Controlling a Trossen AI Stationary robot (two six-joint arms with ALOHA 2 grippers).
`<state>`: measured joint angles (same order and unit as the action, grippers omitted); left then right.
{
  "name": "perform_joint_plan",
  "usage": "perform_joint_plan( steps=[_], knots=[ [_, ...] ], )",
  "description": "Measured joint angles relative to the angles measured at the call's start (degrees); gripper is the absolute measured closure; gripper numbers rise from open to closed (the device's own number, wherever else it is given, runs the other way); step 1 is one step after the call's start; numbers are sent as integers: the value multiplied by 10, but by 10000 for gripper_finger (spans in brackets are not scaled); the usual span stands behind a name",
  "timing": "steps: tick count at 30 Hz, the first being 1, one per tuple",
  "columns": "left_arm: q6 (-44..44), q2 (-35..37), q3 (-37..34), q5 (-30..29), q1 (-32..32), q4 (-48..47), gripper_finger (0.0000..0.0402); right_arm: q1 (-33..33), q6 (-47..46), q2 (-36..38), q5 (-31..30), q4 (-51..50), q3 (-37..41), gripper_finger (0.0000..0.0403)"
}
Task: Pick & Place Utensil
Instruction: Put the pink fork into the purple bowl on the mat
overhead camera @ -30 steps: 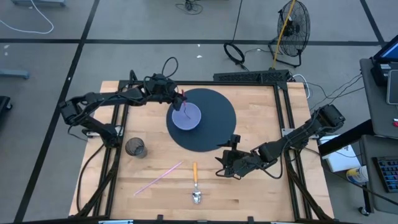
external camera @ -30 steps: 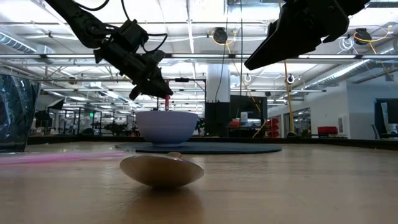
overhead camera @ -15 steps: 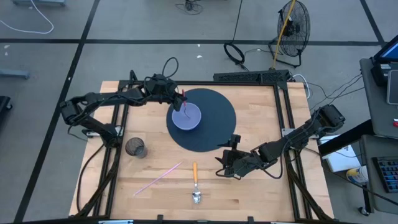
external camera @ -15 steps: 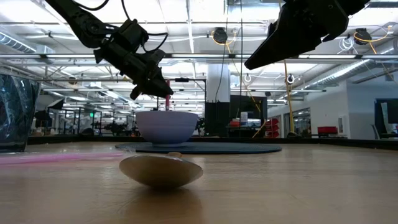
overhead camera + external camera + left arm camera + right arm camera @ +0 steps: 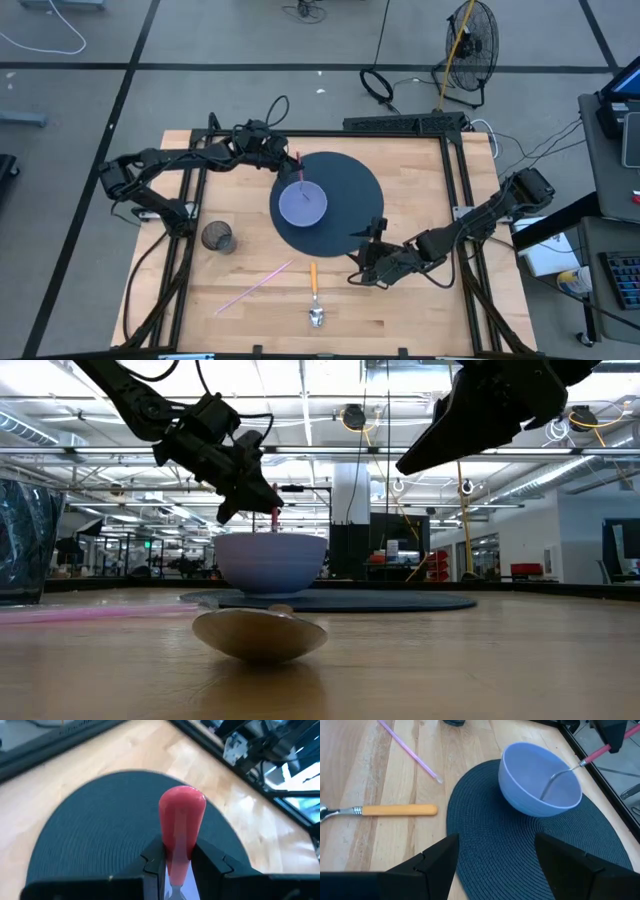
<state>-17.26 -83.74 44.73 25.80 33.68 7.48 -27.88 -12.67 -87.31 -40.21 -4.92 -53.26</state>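
Observation:
A lavender bowl [image 5: 302,203] stands on a round dark mat [image 5: 350,190]. A utensil with a red handle [image 5: 597,754] slants down into the bowl, metal end inside. My left gripper [image 5: 287,160] is over the bowl's far left side, shut on that handle. My right gripper [image 5: 362,262] hovers open off the mat's near right edge with nothing between its fingers. My left gripper pinches the utensil's red handle [image 5: 179,851] between its two fingers, and the handle's rounded free end [image 5: 182,805] sticks out past the fingertips. The fingers come from the far left, slanting down. The utensil's metal end [image 5: 547,787] rests inside the bowl.
An orange-handled spoon [image 5: 314,290] lies near the table's front edge, its bowl [image 5: 260,635] close to the low camera. A pink straw [image 5: 255,285] lies to its left, and a glass cup [image 5: 218,237] stands at the left.
My left gripper has tipped at the wrist while keeping its place and its hold on the utensil. The bowl has slid a little toward the table's near edge, and the mat under it has shifted the same way.

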Motion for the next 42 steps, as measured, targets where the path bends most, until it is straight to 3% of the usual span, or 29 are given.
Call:
perform_joint_plan(
  steps=[4,17,22,35,42],
  knots=[
    [2,0,0,6,0,4,332,0,-3,0,0,3,7,149],
    [-6,1,2,146,20,22,333,0,-2,0,0,4,10,149],
    [6,-17,2,144,18,-5,333,0,-1,0,-2,4,10,149],
    [-1,-97,4,159,27,59,333,1,-1,0,-2,4,10,149],
    [11,-100,4,158,33,60,333,1,-1,0,-2,4,10,149]
  ],
)
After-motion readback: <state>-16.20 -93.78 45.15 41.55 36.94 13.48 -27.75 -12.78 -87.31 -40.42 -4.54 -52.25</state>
